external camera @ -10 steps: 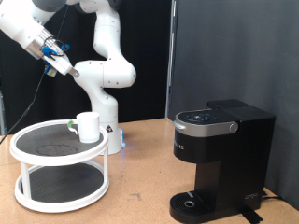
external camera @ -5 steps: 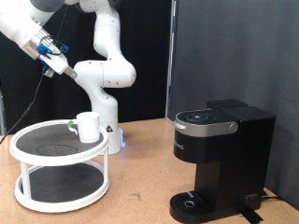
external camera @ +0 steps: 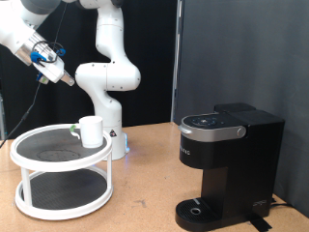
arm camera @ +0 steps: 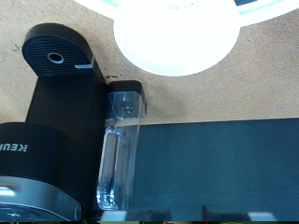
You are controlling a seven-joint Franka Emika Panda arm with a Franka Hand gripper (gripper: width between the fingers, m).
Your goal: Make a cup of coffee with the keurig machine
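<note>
White mug on two-tier round rack, closed Keurig brewer well apart from rack on wooden counter, claw high above rack, grip state unclear

One cup is sitting on one white two-tier round rack at the table's left edge. One keurig machine is standing near the right edge. One gripper is hanging overhead.
</note>
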